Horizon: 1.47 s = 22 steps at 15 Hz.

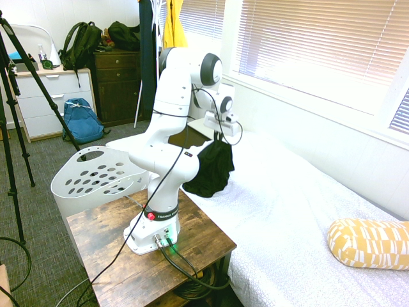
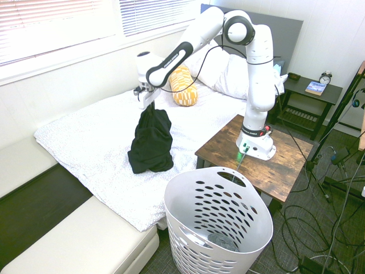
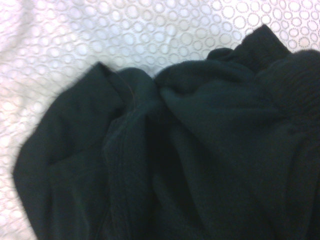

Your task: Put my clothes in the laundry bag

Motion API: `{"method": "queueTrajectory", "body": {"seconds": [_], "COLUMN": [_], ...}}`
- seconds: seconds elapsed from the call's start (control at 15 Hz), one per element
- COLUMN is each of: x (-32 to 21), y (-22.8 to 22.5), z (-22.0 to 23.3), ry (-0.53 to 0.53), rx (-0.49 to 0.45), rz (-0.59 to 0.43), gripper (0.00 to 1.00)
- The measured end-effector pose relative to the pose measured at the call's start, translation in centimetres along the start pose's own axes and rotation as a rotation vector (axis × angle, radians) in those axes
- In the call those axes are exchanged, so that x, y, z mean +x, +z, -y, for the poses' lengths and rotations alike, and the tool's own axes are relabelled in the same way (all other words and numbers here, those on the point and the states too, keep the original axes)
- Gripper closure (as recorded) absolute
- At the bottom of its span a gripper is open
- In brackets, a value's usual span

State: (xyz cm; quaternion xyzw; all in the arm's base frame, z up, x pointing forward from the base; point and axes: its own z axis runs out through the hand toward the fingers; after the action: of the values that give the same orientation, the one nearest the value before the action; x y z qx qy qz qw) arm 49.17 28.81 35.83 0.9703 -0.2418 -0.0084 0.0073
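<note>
So gripper (image 2: 149, 98) is clamped on the top of the clothes (image 2: 151, 142), one black garment bunched and hanging below it; lower folds look at or just above the bed (image 2: 85, 142), contact can't be confirmed; in the wrist view the clothes (image 3: 170, 165) fill most of the frame over the circle-patterned sheet; basket (image 2: 219, 220) stands on the floor beside the table (image 2: 291, 171), off the bed edge, mouth open, apart from the garment; step in hand looks like the lift and carry, drop not yet done; to do it well I'd say raise until the hem clears the bed and the basket rim, swing over the middle of the opening, not the rim, then let go low so the cloth doesn't drape over the edge; grip is on a small pinch of fabric, so a slow move seems safer against slipping; writing: red and black band on the arm base (image 1: 158, 217) reads "FRANKA", rest too small; no other legible labels
</note>
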Motion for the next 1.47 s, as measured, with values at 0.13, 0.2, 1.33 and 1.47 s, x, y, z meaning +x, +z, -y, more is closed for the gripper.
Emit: {"method": "queueTrajectory", "body": {"seconds": [0.13, 0.2, 1.33, 1.47], "x": [-4.9, -7.7, -49.0, -52.2], "y": [-9.0, -12.7, -32.2, -30.6], "z": [0.1, -0.5, -11.1, -11.7], "ry": [-0.033, -0.052, -0.439, -0.473], "rx": [0.008, 0.004, 0.044, 0.022], "rz": [-0.027, -0.042, -0.158, -0.1], "gripper": [1.0, 1.0, 1.0, 1.0]}}
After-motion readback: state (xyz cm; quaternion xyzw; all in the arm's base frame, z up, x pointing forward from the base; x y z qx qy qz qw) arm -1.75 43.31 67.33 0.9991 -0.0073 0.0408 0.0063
